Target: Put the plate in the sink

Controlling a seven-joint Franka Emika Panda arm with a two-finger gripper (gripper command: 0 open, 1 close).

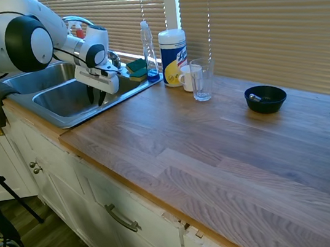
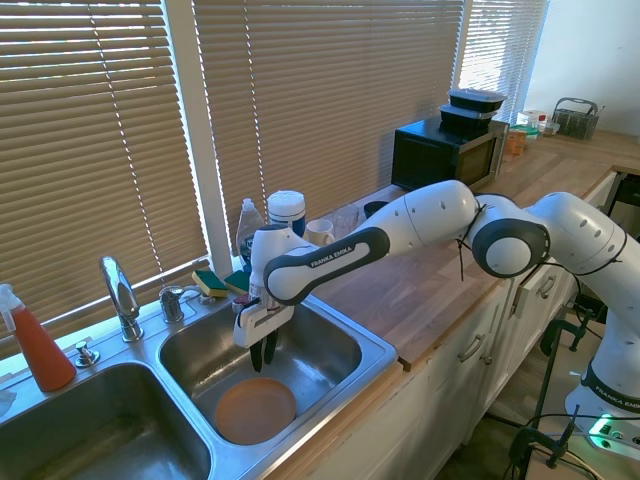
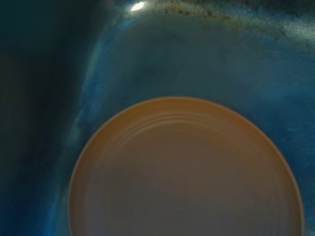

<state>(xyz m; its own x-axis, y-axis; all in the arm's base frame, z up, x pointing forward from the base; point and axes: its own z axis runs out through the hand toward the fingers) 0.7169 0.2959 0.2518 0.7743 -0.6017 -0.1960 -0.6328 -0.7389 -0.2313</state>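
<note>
The peach-orange plate [image 2: 255, 410] lies flat on the bottom of the near basin of the stainless steel sink [image 2: 378, 352], close to its front wall. My gripper [image 2: 263, 358] hangs just above the plate's far edge, open and holding nothing. The wrist view looks straight down on the plate [image 3: 184, 172] against the basin floor. In the first exterior view the gripper [image 1: 96, 98] is down inside the sink [image 1: 59, 119], and the plate is hidden there.
A curved chrome faucet [image 2: 120, 295] and a red bottle [image 2: 38, 345] stand behind the sink. Sponges [image 1: 137, 68], a spray bottle [image 1: 149, 51], a wipes canister [image 1: 174, 57], a mug and glass [image 1: 202, 79] line the counter. A dark blue bowl [image 1: 266, 98] sits further along.
</note>
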